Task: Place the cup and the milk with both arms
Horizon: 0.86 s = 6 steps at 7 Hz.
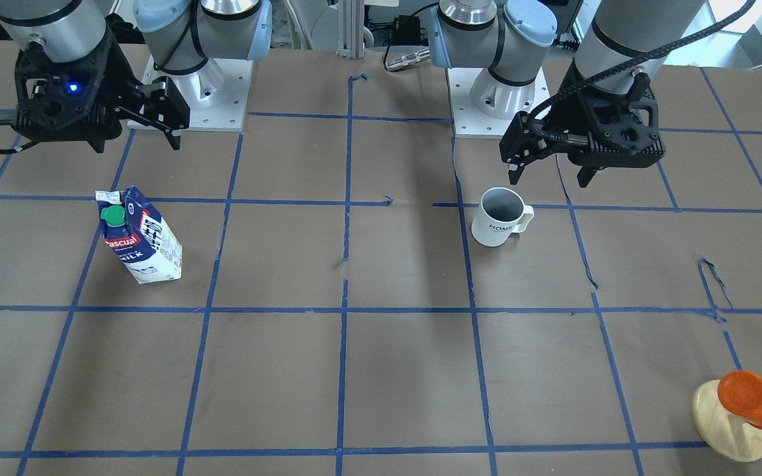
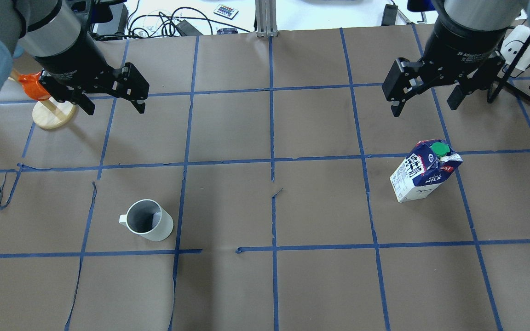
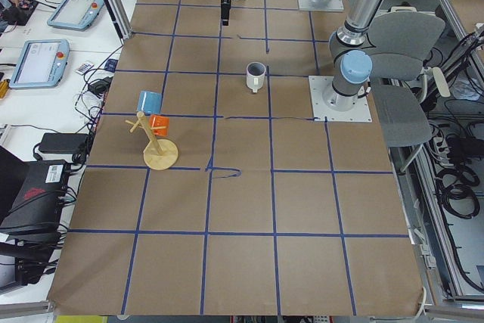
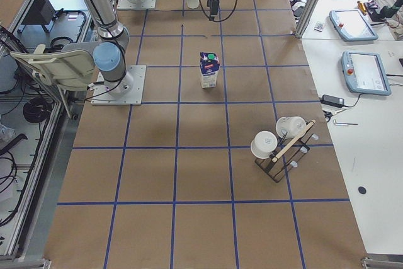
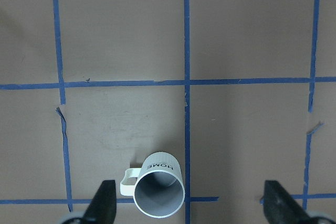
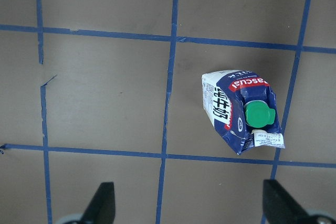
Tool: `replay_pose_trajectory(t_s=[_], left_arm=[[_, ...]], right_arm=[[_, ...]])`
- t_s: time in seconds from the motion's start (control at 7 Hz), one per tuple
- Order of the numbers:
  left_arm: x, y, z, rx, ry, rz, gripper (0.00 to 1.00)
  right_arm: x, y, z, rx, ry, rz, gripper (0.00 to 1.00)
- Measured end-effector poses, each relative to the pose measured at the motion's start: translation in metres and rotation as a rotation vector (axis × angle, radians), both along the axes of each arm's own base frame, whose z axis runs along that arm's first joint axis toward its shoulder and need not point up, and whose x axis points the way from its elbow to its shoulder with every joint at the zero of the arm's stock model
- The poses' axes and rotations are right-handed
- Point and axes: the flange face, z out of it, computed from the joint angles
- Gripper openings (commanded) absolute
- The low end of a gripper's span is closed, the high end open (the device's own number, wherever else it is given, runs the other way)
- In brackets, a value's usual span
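Front view: the left tool [image 1: 551, 173] hangs above the desk [image 1: 394, 383], jaws spread wide and holding nothing. The cup [image 1: 499, 218] stands upright on the desk near it, handle out to one side. The right tool [image 1: 136, 140], equally wide open and empty, hangs near the milk [image 1: 141, 237], which stands upright, well apart from the cup.

Overhead view: neither tool looks squarely over its thing. Both probably need to travel sideways before going down.

Side views: cup and milk both show upright. The tools are too small here to add anything.

Left wrist view: the cup lies at the frame's bottom edge, between the jaws but nearer one, with the handle pointing toward that jaw. It seems best to centre first, then turn the wrist so the jaws close across the wall, clear of the handle.

Right wrist view: the milk sits off toward one jaw, its sides skewed to the jaw line. It seems best to centre, square the jaws to its flat sides, grip below the gable, and squeeze gently, since a carton likely dents.
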Motion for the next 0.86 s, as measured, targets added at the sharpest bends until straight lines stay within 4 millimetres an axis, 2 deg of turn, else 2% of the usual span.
replay_pose_trajectory(t_s=[0.14, 0.43, 0.57, 0.86], left_arm=[[0.000, 0.000, 0.000, 0.001, 0.000, 0.000, 1.00], [0.000, 0.001, -0.003, 0.007, -0.001, 0.000, 1.00], [0.000, 0.003, -0.010, 0.021, -0.001, 0.000, 1.00], [-0.001, 0.016, -0.035, 0.071, 0.002, -0.004, 1.00]], right_arm=[[-0.012, -0.006, -0.005, 0.009, 0.000, -0.005, 1.00], [-0.052, -0.026, -0.024, 0.028, -0.019, 0.042, 1.00], [-0.066, -0.035, -0.037, 0.032, -0.019, 0.067, 1.00], [-0.085, -0.041, -0.066, 0.029, -0.020, 0.065, 1.00]])
